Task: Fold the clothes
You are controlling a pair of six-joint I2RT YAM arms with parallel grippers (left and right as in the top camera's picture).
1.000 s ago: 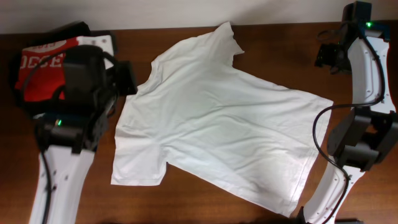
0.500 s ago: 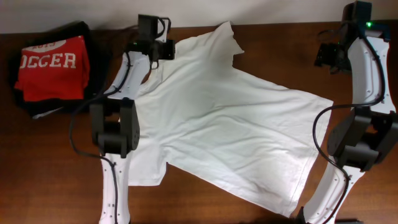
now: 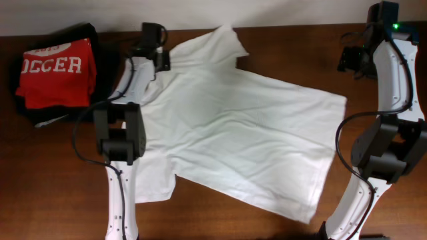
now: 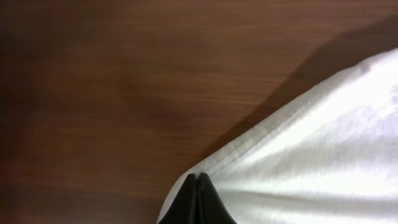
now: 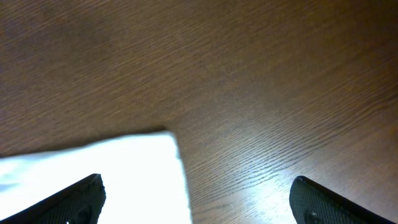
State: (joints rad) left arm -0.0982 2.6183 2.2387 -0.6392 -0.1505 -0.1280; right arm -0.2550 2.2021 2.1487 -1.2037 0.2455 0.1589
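Note:
A white T-shirt (image 3: pixel 240 127) lies spread flat across the middle of the wooden table. My left gripper (image 3: pixel 162 59) is at the shirt's far left edge. In the left wrist view its fingers (image 4: pixel 197 178) are shut on the hemmed edge of the T-shirt (image 4: pixel 323 155). My right gripper (image 3: pixel 350 60) is at the far right, above the table and apart from the shirt. In the right wrist view its fingers (image 5: pixel 198 190) are wide open and empty, with a corner of the T-shirt (image 5: pixel 124 168) below them.
A folded red shirt with white lettering (image 3: pixel 57 70) lies on dark garments at the far left corner. The arm bases stand at the front left and front right. The table's back edge runs just behind the shirt.
My left arm swung from over the red pile to the shirt's far left edge and closed on it. The whole shirt has slid a little to the left. The right arm has not moved.

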